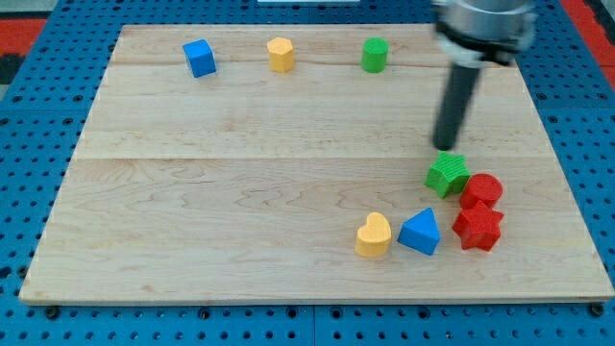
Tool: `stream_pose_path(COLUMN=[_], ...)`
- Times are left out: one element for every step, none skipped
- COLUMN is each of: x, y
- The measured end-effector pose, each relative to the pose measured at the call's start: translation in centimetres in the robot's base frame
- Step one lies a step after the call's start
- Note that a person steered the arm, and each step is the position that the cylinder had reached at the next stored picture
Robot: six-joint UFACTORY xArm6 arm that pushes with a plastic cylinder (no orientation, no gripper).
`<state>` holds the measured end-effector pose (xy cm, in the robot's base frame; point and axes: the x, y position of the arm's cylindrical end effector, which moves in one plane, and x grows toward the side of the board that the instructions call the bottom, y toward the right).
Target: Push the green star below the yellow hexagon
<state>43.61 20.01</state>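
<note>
my tip: the lower end of the straight dark rod, my tip (pixel 445 147), sits right of centre in the frame, just above the upper edge of the green star; touching or a hair apart, i cannot tell.
claw state: there is no claw here, only the plain rod, so nothing is released, clenched or grasped.
green star: the ridged green plastic star block (pixel 448 175) lies at the right of the frame, below my tip, its lower right side against the red cluster.
yellow hexagon: the smooth yellow plastic hexagon block (pixel 281 55) stands near the top edge, left of centre, well apart from the star.
progress: judged from the layout, hardly begun; the star is far to the right and lower down, and the spot under the hexagon has nothing in it.
what is left: a long push up and to the left across the board.
red blocks: a round-topped red block (pixel 481 189) and a red star-like block (pixel 478 228), touching each other.
other blocks: blue triangle (pixel 420 232), yellow heart (pixel 374 235), blue cube (pixel 200 58), green cylinder (pixel 375 55).
board: pale wooden board (pixel 231 192) with visible grain, on a blue perforated table (pixel 29 125).
</note>
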Motion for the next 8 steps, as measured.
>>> stream_pose_path(x=[6.4, 8.3, 4.3, -0.9, -3.5, -1.4, 0.1, -4.6], y=[4.2, 3.2, -3.6, -9.3, -14.0, -14.6, -14.5, -16.5])
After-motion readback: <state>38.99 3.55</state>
